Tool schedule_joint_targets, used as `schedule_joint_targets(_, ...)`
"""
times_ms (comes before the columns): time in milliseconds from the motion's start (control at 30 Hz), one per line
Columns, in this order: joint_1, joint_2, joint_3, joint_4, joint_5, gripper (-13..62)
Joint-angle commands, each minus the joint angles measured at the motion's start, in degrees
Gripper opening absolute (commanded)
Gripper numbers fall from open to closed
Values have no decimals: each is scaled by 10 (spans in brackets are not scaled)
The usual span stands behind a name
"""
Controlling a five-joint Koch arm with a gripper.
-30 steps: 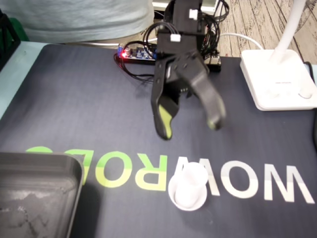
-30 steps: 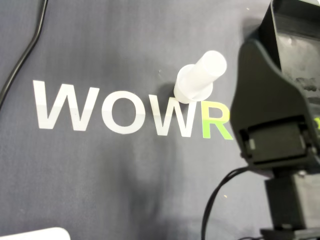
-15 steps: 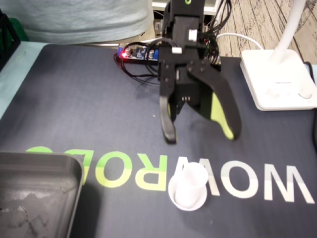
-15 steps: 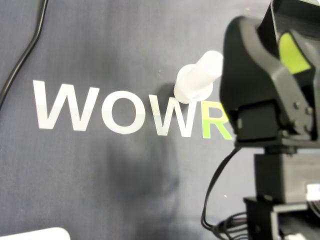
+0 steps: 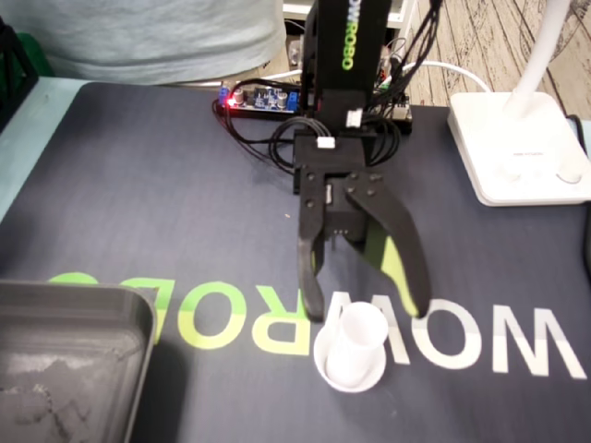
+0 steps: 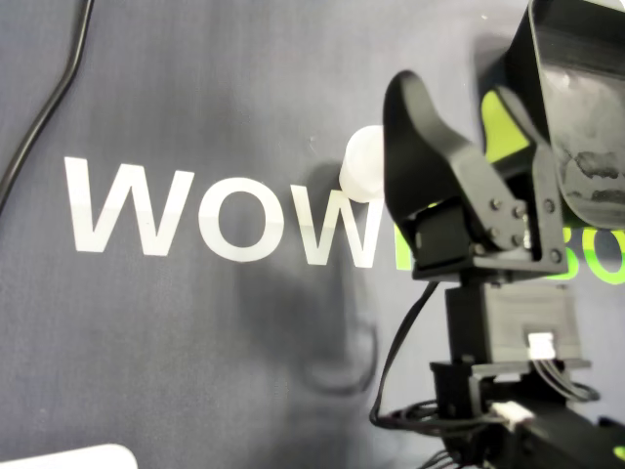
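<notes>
A small white tube on a round flanged base (image 5: 355, 349) stands upright on the dark mat, on the printed white letters. My black gripper (image 5: 365, 310) with green finger pads hangs just behind and above it, open. One fingertip is left of the tube's top and the other is right of it. I cannot tell whether either finger touches it. In the overhead view the gripper (image 6: 451, 93) covers most of the white piece (image 6: 357, 168); only its left rim shows.
A dark grey tray (image 5: 83, 323) sits at the front left in the fixed view and shows at the top right from overhead (image 6: 586, 147). A white lamp base (image 5: 517, 148) stands at the back right. A circuit board (image 5: 259, 100) and cables lie behind the arm.
The gripper has come down and forward from mid-mat to the white piece, and its open fingers are still behind and above the tube. The white piece has not moved.
</notes>
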Motion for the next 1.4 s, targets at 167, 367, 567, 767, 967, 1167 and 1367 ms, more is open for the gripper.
schedule_joint_targets(167, -1, -33, -15, -47, -4, 319)
schedule_joint_targets(367, 1, -76, -36, -48, -4, 319)
schedule_joint_targets(567, -4, -114, -60, -47, -4, 318)
schedule_joint_targets(767, -12, -149, -74, -46, -5, 301)
schedule_joint_targets(967, -7, -169, -83, -45, -5, 301)
schedule_joint_targets(1167, 7, -170, -89, -46, -8, 266)
schedule_joint_targets(1367, 15, -171, -90, -44, -7, 232)
